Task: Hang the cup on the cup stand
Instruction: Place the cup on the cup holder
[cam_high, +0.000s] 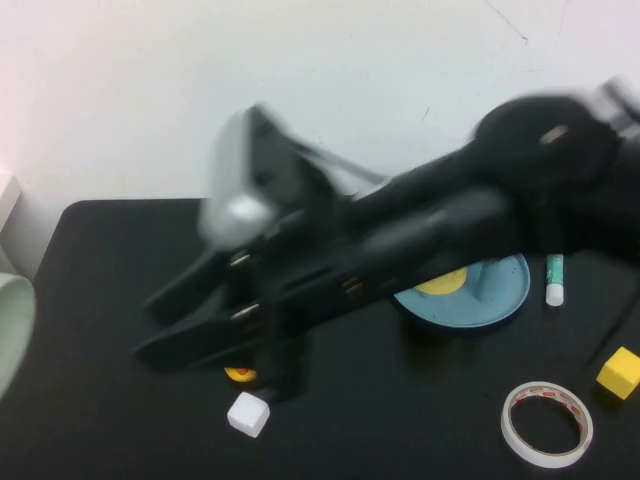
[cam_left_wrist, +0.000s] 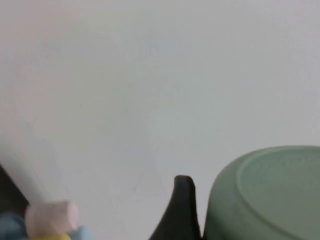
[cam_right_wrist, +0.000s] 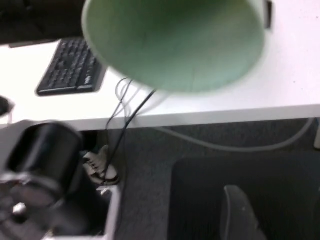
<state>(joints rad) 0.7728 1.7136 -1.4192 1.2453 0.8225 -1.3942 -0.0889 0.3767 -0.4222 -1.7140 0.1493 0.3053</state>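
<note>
Near cup (cam_left_wrist: 272, 187): left gripper (cam_left_wrist: 250, 220), right gripper (cam_high: 150, 325).

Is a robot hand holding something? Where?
The left gripper, off the table's left edge, seems to hold the cup by its side. The right gripper, above the table, is open and empty.

Office or lab: keyboard (cam_right_wrist: 70, 67) on white desk (cam_right_wrist: 280, 80), cables (cam_right_wrist: 125, 120), carpet floor.

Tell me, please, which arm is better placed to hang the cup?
Probably the left: the cup sits against the left gripper at the far left; the right gripper, central, is open and empty.
</note>
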